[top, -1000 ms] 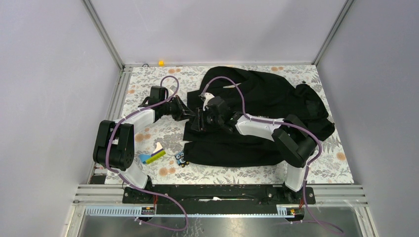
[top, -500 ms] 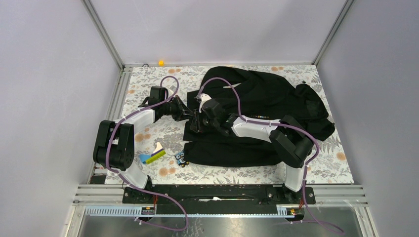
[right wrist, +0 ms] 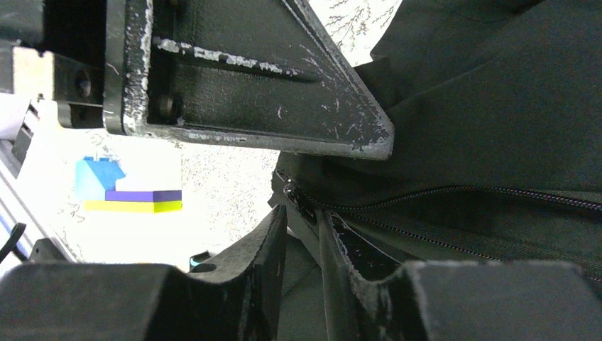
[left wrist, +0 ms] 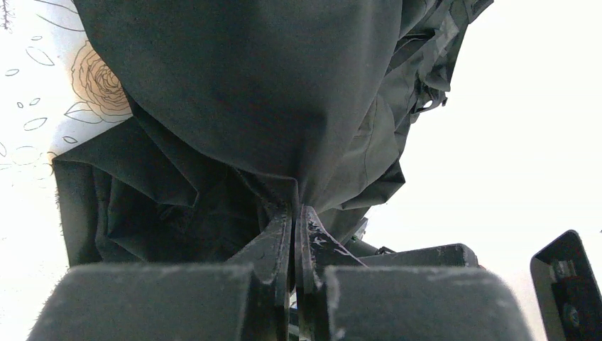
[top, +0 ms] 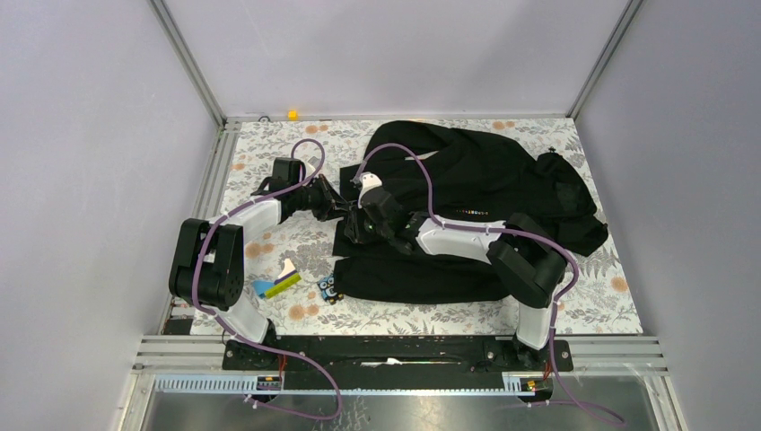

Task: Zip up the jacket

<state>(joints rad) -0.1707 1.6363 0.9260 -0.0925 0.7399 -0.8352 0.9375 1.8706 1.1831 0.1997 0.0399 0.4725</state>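
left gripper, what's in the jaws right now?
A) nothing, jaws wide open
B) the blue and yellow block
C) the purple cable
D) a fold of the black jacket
D: in the left wrist view the left gripper has its jaws pressed together on a bunched fold of the jacket, with the fabric pulled to a point between them.

The table (top: 269, 157) has a flower pattern on top. A big black jacket (top: 502, 180) lies on it. Beside the jacket lie a blue and yellow block (top: 276, 285) and a tiny toy (top: 329, 289).
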